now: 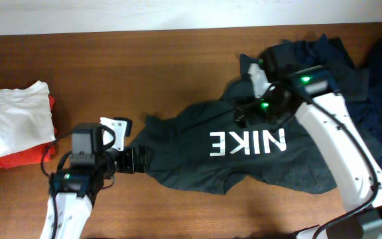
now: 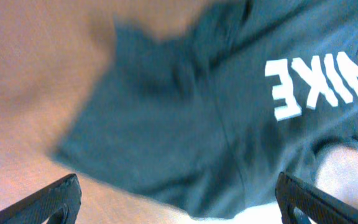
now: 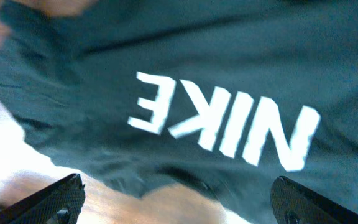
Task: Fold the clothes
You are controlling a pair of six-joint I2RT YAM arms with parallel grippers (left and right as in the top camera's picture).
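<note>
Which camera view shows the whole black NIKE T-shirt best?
The overhead view: it shows the black T-shirt almost whole, spread on the table, though the right arm covers part of it. The left wrist view shows only one blurred end and part of the NIKE lettering; the right wrist view shows the lettering large but blurred.

The one word to read sits on the dark T-shirt lying on the worktop: big white block lettering spelling "NIKE". From above it is upside down, with the E at the left and the N at the right. Both wrist views show the same word, also upside down and slightly blurred. In the left wrist view the picture's right edge cuts off the N.
</note>
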